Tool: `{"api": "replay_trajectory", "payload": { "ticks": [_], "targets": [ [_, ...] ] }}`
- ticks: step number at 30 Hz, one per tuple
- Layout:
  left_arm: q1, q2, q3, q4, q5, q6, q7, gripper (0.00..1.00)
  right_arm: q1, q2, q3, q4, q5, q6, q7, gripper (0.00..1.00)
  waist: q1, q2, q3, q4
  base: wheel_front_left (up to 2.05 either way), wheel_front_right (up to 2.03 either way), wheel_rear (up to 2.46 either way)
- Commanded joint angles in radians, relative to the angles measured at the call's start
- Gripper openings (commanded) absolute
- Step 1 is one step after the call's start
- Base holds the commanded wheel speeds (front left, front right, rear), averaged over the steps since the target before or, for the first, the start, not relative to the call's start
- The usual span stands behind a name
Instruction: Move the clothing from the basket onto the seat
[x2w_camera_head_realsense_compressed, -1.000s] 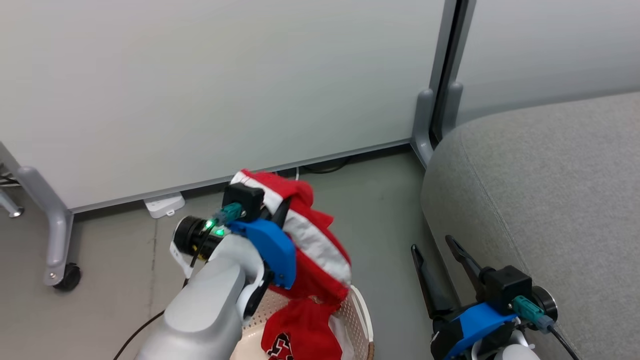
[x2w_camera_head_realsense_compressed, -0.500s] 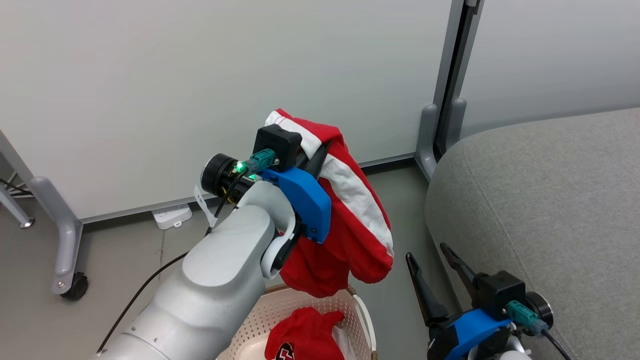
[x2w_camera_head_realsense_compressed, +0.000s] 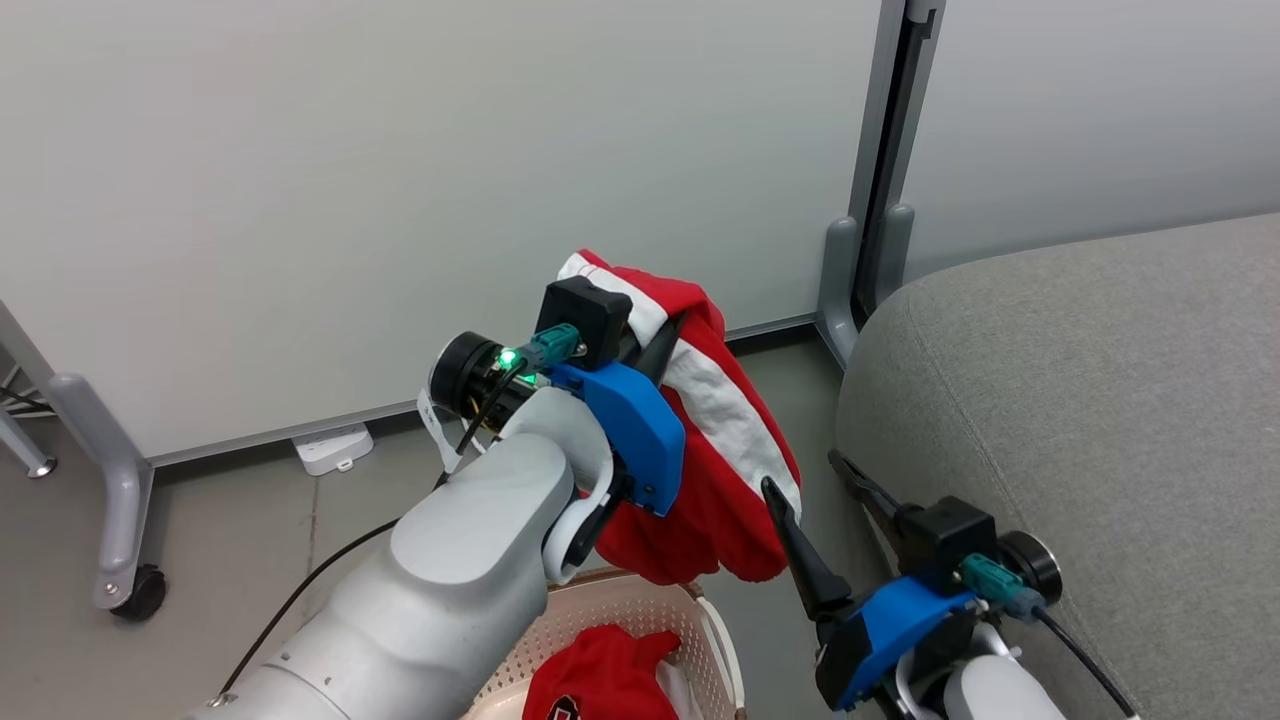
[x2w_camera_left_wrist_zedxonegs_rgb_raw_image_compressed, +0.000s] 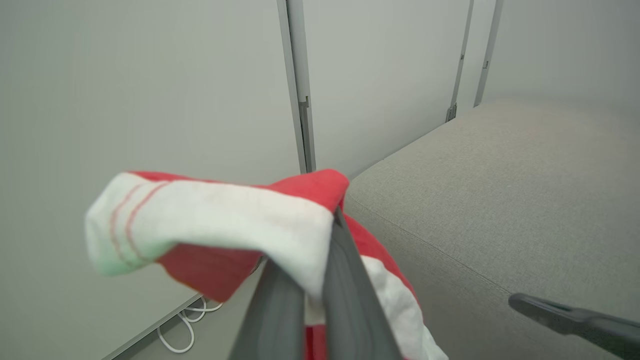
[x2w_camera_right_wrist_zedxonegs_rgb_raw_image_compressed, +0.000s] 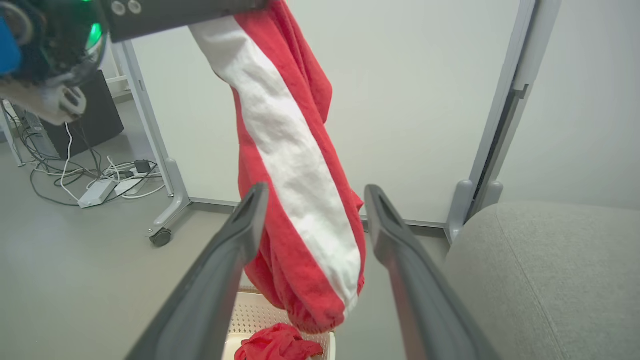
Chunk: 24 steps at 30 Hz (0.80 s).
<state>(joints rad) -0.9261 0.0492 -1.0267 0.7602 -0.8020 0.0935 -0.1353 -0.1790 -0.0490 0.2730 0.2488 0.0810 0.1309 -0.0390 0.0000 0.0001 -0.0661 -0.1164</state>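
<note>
My left gripper (x2w_camera_head_realsense_compressed: 668, 338) is shut on a red jersey with white panels (x2w_camera_head_realsense_compressed: 722, 425), which hangs clear above the basket (x2w_camera_head_realsense_compressed: 716, 632). In the left wrist view the cloth (x2w_camera_left_wrist_zedxonegs_rgb_raw_image_compressed: 210, 220) drapes over the closed fingers (x2w_camera_left_wrist_zedxonegs_rgb_raw_image_compressed: 345, 280). A second red jersey (x2w_camera_head_realsense_compressed: 600, 680) lies in the cream basket. My right gripper (x2w_camera_head_realsense_compressed: 802, 472) is open just right of the hanging jersey; in its wrist view the jersey (x2w_camera_right_wrist_zedxonegs_rgb_raw_image_compressed: 292, 155) hangs beyond the spread fingertips of the gripper (x2w_camera_right_wrist_zedxonegs_rgb_raw_image_compressed: 316, 189), apart from them. The grey seat (x2w_camera_head_realsense_compressed: 1080, 400) lies to the right.
Pale partition panels stand behind, with a grey post (x2w_camera_head_realsense_compressed: 868, 230) next to the seat's corner. A grey leg on a caster (x2w_camera_head_realsense_compressed: 125, 500) and a white power strip (x2w_camera_head_realsense_compressed: 330, 445) are on the floor at left. Cables (x2w_camera_right_wrist_zedxonegs_rgb_raw_image_compressed: 90, 175) lie further left.
My left arm has lifted the white-panelled jersey up out of the basket and a little rightward. The right gripper has risen and moved left, closer to the hanging cloth.
</note>
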Motion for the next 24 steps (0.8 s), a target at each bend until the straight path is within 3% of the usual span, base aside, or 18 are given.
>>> {"api": "replay_trajectory", "payload": {
  "ticks": [1, 12, 23, 24],
  "targets": [
    [-0.014, 0.002, -0.010, -0.001, -0.010, 0.003, -0.010, 0.00, -0.026, -0.002, 0.008, 0.013, -0.005, 0.000, 0.009, 1.00, 0.0000, -0.0001, -0.002, -0.001, 0.00, 0.00, 0.00],
    [-0.031, 0.002, -0.107, -0.024, -0.093, 0.019, -0.029, 0.00, -0.220, -0.002, 0.090, 0.194, 0.071, 0.000, 0.093, 1.00, 0.0000, -0.0001, -0.011, 0.015, 0.00, 0.00, 0.00],
    [-0.064, 0.002, -0.170, -0.044, -0.157, 0.025, -0.038, 0.00, -0.381, -0.002, 0.166, 0.430, 0.120, 0.000, 0.076, 1.00, 0.0000, -0.0001, 0.005, 0.022, 0.00, 0.00, 0.00],
    [-0.070, 0.002, -0.180, -0.050, -0.169, 0.025, -0.043, 0.00, -0.404, -0.002, 0.193, 0.474, 0.144, 0.000, 0.076, 0.42, 0.0000, -0.0001, 0.008, 0.024, 0.00, 0.00, 0.00]
  ]
}}
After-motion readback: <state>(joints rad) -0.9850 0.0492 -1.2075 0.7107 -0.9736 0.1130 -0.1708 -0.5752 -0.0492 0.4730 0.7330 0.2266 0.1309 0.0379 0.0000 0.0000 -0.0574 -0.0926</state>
